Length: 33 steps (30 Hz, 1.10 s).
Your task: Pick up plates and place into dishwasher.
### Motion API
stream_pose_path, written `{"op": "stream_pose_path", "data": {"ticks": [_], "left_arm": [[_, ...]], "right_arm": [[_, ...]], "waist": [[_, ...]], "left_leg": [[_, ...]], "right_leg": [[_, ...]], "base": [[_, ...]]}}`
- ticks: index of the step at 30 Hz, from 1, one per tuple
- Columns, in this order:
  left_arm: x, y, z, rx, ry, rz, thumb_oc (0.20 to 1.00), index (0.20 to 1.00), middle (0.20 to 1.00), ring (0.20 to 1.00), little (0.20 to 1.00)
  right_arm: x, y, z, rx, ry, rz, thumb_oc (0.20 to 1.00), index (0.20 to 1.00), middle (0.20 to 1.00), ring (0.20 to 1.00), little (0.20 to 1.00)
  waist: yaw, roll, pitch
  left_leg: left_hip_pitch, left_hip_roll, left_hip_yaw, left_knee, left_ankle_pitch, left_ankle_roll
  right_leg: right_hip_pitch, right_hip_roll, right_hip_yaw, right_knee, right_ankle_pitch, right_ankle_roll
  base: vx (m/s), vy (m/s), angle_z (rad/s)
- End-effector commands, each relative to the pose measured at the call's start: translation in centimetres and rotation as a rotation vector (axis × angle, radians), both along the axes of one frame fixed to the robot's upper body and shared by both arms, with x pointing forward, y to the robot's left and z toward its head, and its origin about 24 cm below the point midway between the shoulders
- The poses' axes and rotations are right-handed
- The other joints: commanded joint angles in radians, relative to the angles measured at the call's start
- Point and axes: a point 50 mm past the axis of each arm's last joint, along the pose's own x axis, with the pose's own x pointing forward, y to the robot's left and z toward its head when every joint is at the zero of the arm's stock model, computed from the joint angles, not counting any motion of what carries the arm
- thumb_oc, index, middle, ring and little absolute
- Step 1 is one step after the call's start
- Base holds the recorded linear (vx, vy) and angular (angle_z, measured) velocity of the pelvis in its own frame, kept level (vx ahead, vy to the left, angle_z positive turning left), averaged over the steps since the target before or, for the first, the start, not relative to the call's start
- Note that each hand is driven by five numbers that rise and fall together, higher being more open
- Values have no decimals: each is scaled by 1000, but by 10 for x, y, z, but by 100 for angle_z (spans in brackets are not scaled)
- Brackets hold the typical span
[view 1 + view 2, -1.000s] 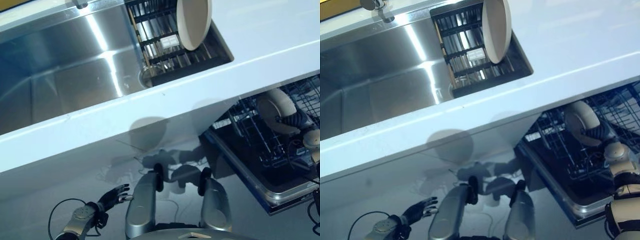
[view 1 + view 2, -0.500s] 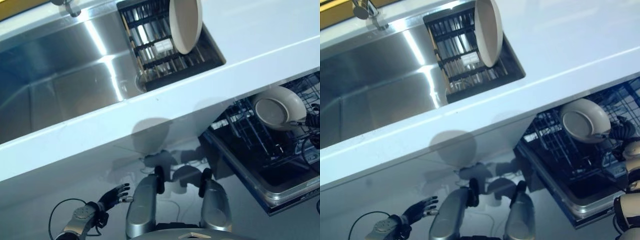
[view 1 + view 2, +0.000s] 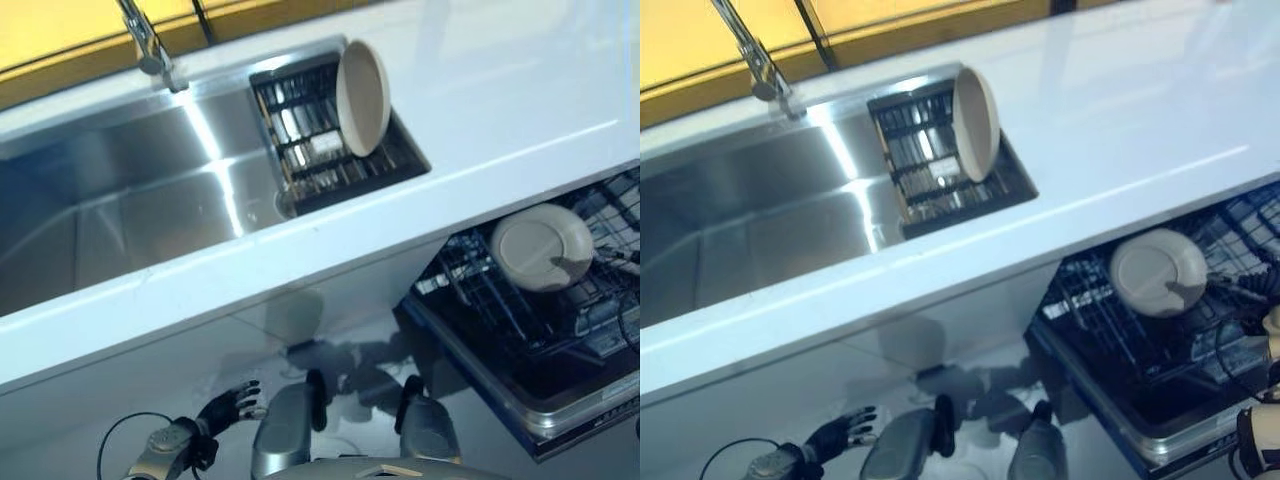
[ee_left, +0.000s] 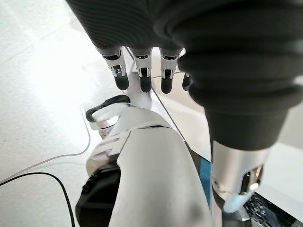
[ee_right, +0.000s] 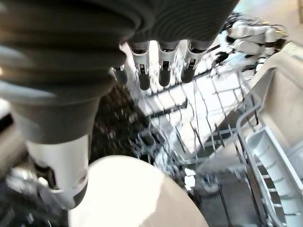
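One cream plate point(image 3: 541, 247) lies tilted on the dark wire rack point(image 3: 478, 296) of the pulled-out dishwasher, below the counter at the right. In the right wrist view my right hand point(image 5: 164, 71) hovers over this rack with straight fingers, open, and the plate point(image 5: 137, 196) rests under the palm with the thumb close to its rim. A second cream plate point(image 3: 362, 97) stands upright in the black drying rack point(image 3: 310, 150) inside the sink. My left hand point(image 3: 228, 408) hangs low near the floor, open and holding nothing.
The steel sink point(image 3: 130, 210) with its faucet point(image 3: 150, 45) takes the left of the white counter point(image 3: 520, 90). The counter's front edge overhangs the dishwasher rack. The open dishwasher door point(image 3: 565, 400) juts out at the lower right.
The whole picture has shifted, so the camera moved. The plate went from my right hand's grip down onto the dishwasher rack, and the right hand drew off upward.
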Motion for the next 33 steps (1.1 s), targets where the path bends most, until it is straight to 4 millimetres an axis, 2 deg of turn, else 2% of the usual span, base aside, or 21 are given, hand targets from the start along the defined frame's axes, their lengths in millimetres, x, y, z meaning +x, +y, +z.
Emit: {"op": "stream_pose_path", "data": {"ticks": [1, 3, 5, 8, 11, 14, 16, 18, 21, 25, 30, 32, 33], "left_arm": [[-21, -2, -5, 11, 16, -7, 1000, 1000, 1000, 1000, 1000], [-21, -1, -5, 10, 8, 9, 1000, 1000, 1000, 1000, 1000], [-21, 0, -5, 2, -3, 39, 1000, 1000, 1000, 1000, 1000], [-15, -3, -1, -15, -61, 54, 1000, 1000, 1000, 1000, 1000], [-3, -12, 7, -54, -147, 40, 1000, 1000, 1000, 1000, 1000], [14, -25, 20, -108, -254, -16, 1000, 1000, 1000, 1000, 1000], [30, -35, 35, -176, -343, -63, 1000, 1000, 1000, 1000, 1000], [49, -49, 55, -253, -428, -154, 1000, 1000, 1000, 1000, 1000], [65, -70, 79, -390, -516, -301, 1000, 1000, 1000, 1000, 1000], [80, -98, 114, -488, -669, -537, 1000, 1000, 1000, 1000, 1000], [91, -132, 150, -648, -740, -735, 1000, 1000, 1000, 1000, 1000], [89, -146, 158, -668, -769, -830, 1000, 1000, 1000, 1000, 1000], [89, -155, 167, -698, -795, -864, 1000, 1000, 1000, 1000, 1000]], "right_arm": [[-4, -6, 13, -17, -110, -44, 1000, 1000, 1000, 1000, 1000], [-5, -6, 16, -22, -180, -72, 1000, 1000, 1000, 1000, 1000], [-2, -2, 21, 34, -332, -103, 1000, 1000, 1000, 1000, 1000], [11, 24, 15, 228, -598, -105, 1000, 1000, 1000, 1000, 1000], [12, 51, -3, 486, -825, -83, 1000, 1000, 1000, 1000, 1000], [9, 80, -27, 833, -1018, -39, 1000, 1000, 1000, 1000, 1000], [6, 106, -47, 1089, -1148, -4, 1000, 1000, 1000, 1000, 1000], [9, 137, -56, 1301, -1245, 43, 1000, 1000, 1000, 1000, 1000], [14, 183, -62, 1509, -1277, 107, 1000, 1000, 1000, 1000, 1000], [20, 219, -62, 1715, -1280, 162, 1000, 1000, 1000, 1000, 1000], [23, 247, -53, 1833, -1255, 207, 1000, 1000, 1000, 1000, 1000], [25, 251, -48, 1798, -1236, 242, 1000, 1000, 1000, 1000, 1000], [24, 252, -44, 1721, -1226, 283, 1000, 1000, 1000, 1000, 1000]], "waist": [[10, -28, -83], [5, -33, -98], [-4, -37, -116], [-18, -41, -135], [-33, -42, -153], [-46, -41, -168], [-58, -37, -177], [-66, -32, -184], [-81, -27, -193], [-104, -18, -200], [-121, -17, -211], [-129, -19, -216], [-134, -20, -218]], "left_leg": [[53, 55, 28, -87, 0, -15], [70, 54, 32, -98, -3, -14], [89, 51, 35, -108, -6, -15], [113, 44, 38, -125, -12, -15], [133, 37, 40, -150, -7, -14], [150, 29, 37, -165, -8, -10], [160, 22, 34, -181, -3, -6], [172, 17, 36, -195, -4, -2], [178, 12, 46, -209, 6, 6], [187, 2, 60, -213, 6, 16], [194, -16, 55, -230, 7, 27], [196, -20, 56, -236, 9, 29], [195, -25, 54, -239, 10, 30]], "right_leg": [[-22, 21, 27, -27, 13, 15], [-10, 25, 32, -38, 14, 17], [4, 31, 41, -49, 13, 15], [22, 38, 52, -62, 8, 12], [33, 43, 59, -72, 5, 7], [47, 50, 65, -73, -4, 2], [54, 55, 66, -77, -7, 1], [63, 57, 62, -80, -10, 3], [57, 52, 60, -80, 5, 7], [50, 45, 68, -71, 26, 19], [39, 36, 80, -69, 59, 28], [36, 34, 86, -68, 71, 31], [32, 32, 91, -66, 81, 35]], "base": [[64, 35, -5], [55, 45, -8], [66, 53, -11], [37, 62, -12], [22, 70, -8], [0, 61, -1], [-21, 69, -2], [-34, 72, 0], [-52, 72, 3], [-50, 67, -8], [-48, 45, -6], [-46, 27, 1], [-60, 31, -1]]}}
